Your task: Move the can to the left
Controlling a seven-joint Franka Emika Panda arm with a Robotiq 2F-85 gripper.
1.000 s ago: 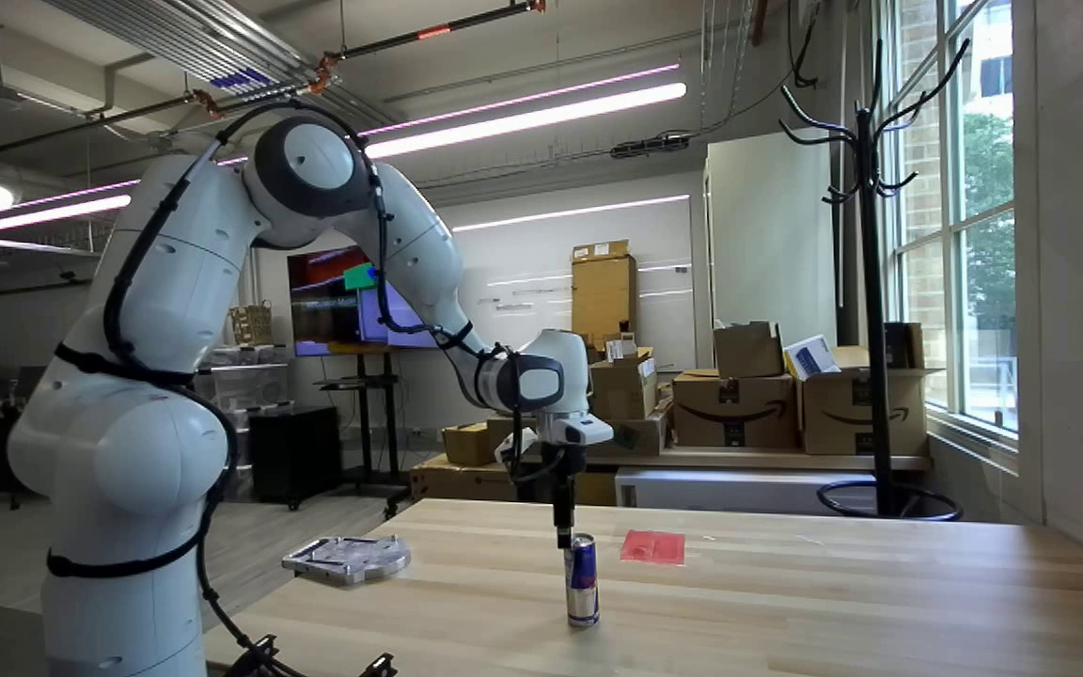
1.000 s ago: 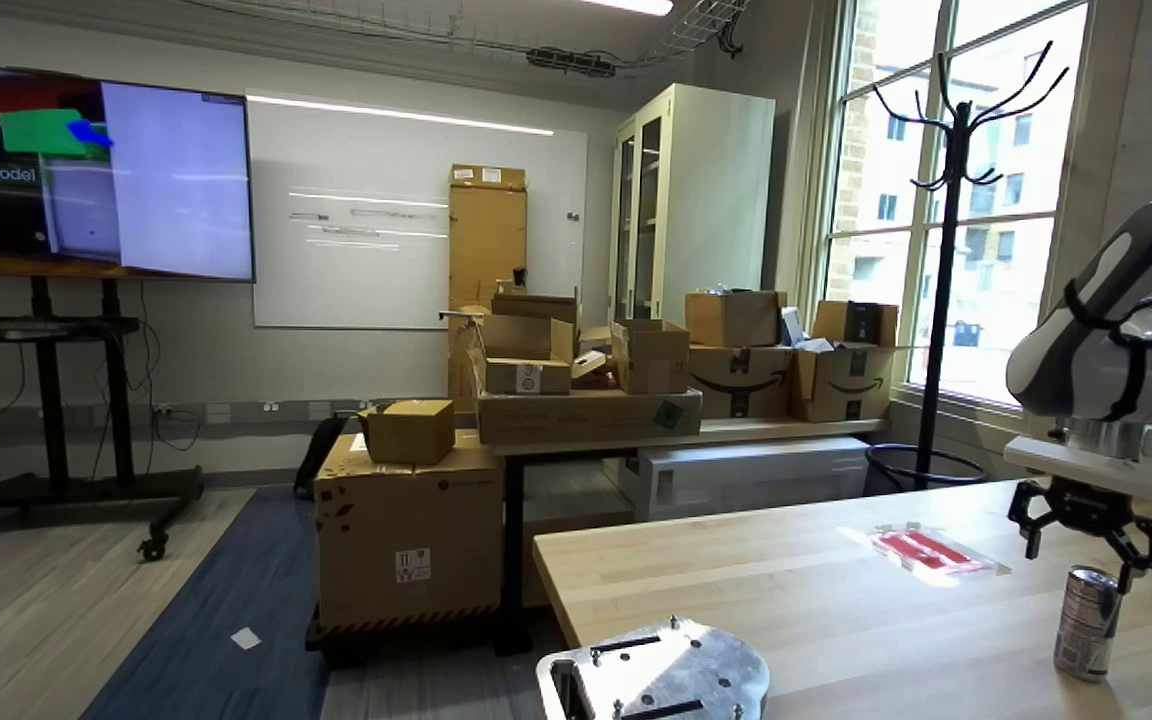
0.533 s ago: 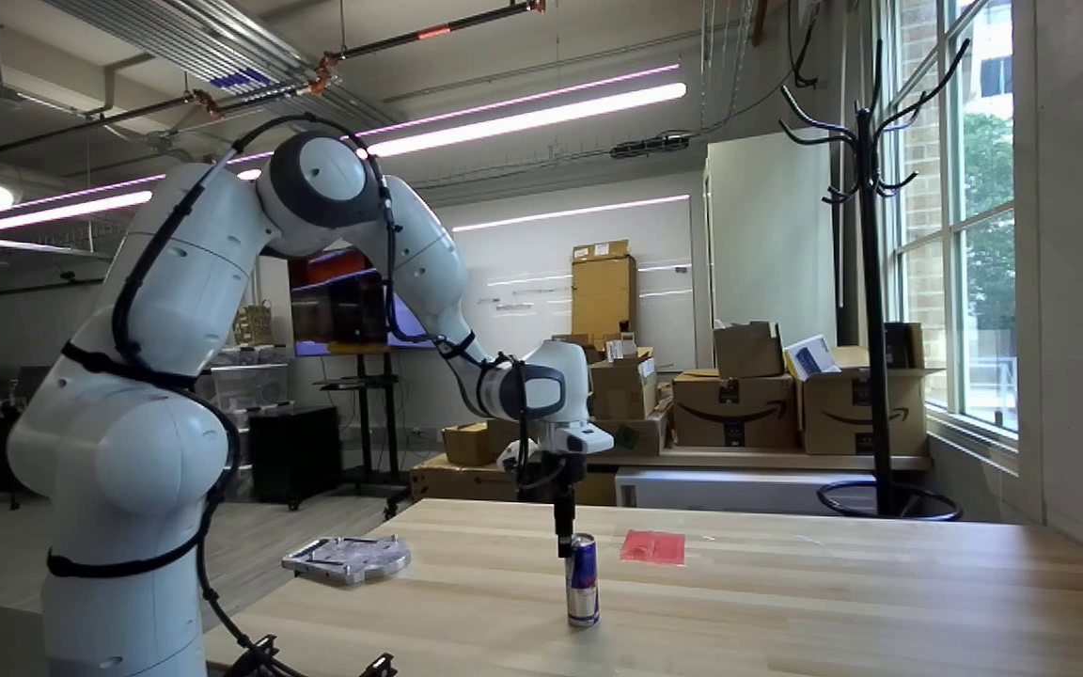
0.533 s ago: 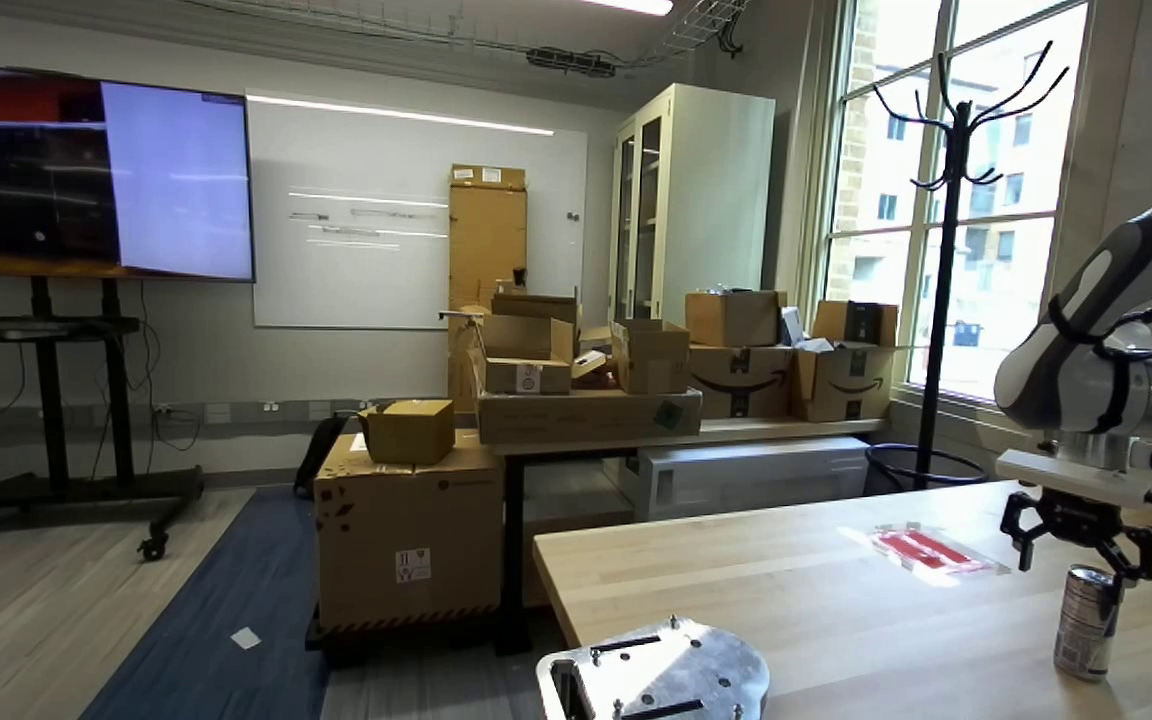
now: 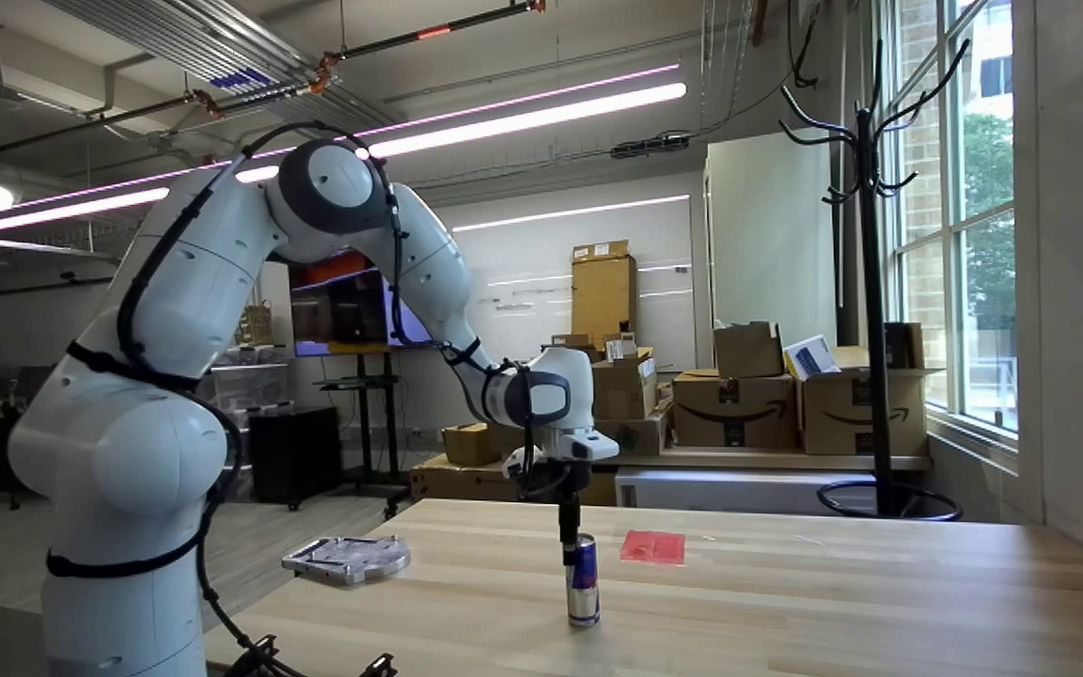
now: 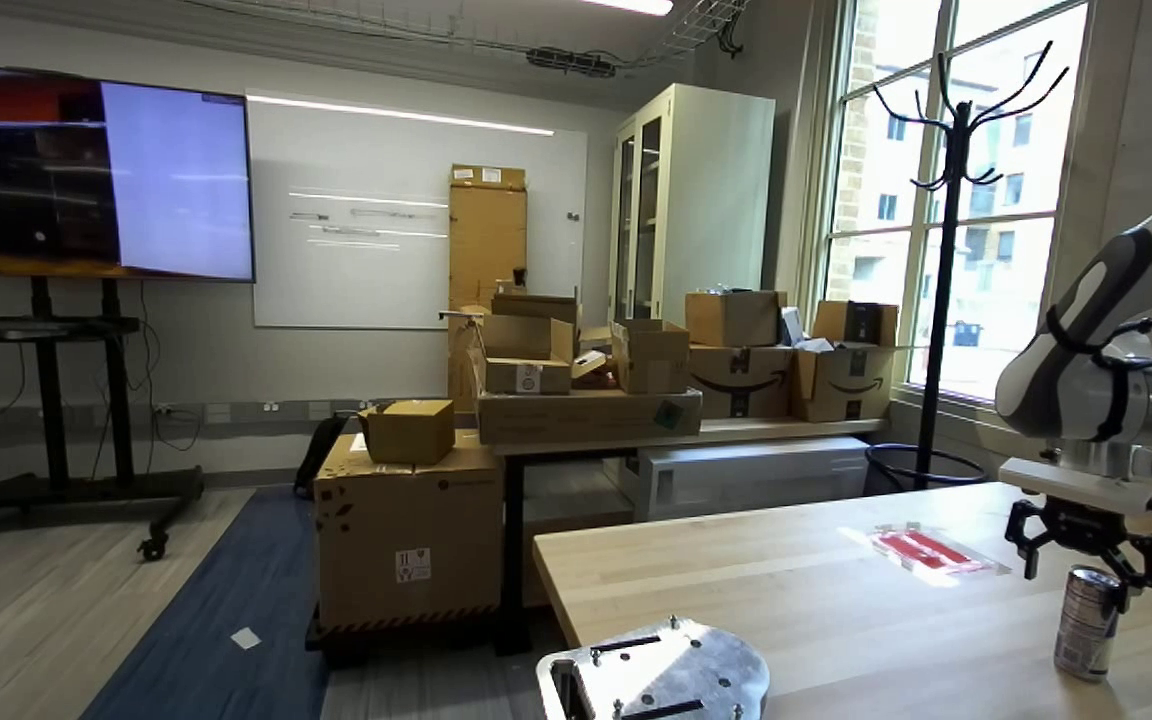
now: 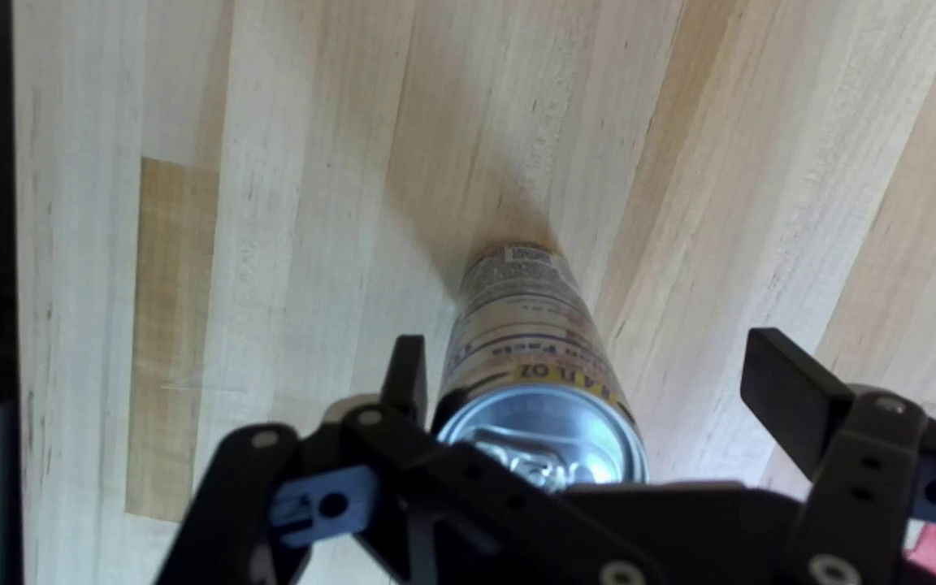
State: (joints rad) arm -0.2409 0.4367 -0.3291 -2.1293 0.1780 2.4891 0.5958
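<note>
The can (image 5: 583,588) stands upright on the wooden table (image 5: 833,602), blue above with a silvery lower band. It also shows in an exterior view (image 6: 1086,635) and in the wrist view (image 7: 526,341), where its shiny top is partly covered by the gripper's linkage. My gripper (image 7: 595,382) is open, with its fingers on either side of the can's top. The left finger in the wrist view is close beside the can; the right one is well apart from it. In both exterior views, the gripper (image 5: 571,557) (image 6: 1076,585) points down at the height of the can's top.
A flat red object (image 5: 652,547) lies on the table behind the can; it also shows in an exterior view (image 6: 926,550). A silvery metal plate (image 5: 349,558) (image 6: 671,670) sits at the table's side. The table's edge (image 7: 25,284) shows at left in the wrist view.
My gripper has moved down, and its fingertips are now lower beside the can's top. The can has not moved.
</note>
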